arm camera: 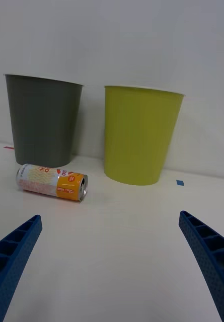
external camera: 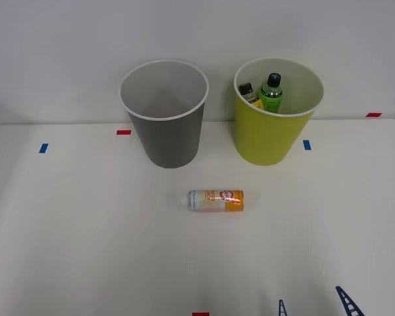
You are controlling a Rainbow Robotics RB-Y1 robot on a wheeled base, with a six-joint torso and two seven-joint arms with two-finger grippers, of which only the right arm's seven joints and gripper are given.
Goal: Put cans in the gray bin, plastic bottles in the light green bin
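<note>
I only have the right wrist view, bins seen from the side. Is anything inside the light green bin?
Observer: Yes, two bottles are in the light green bin: a green bottle with a black cap and a darker bottle with a yellow label.
Operator: And the gray bin?
Observer: Nothing shows inside the gray bin, just its pale wall.
Operator: Where's the can?
Observer: The can lies on its side before the gap between the bins, touching neither.
</note>
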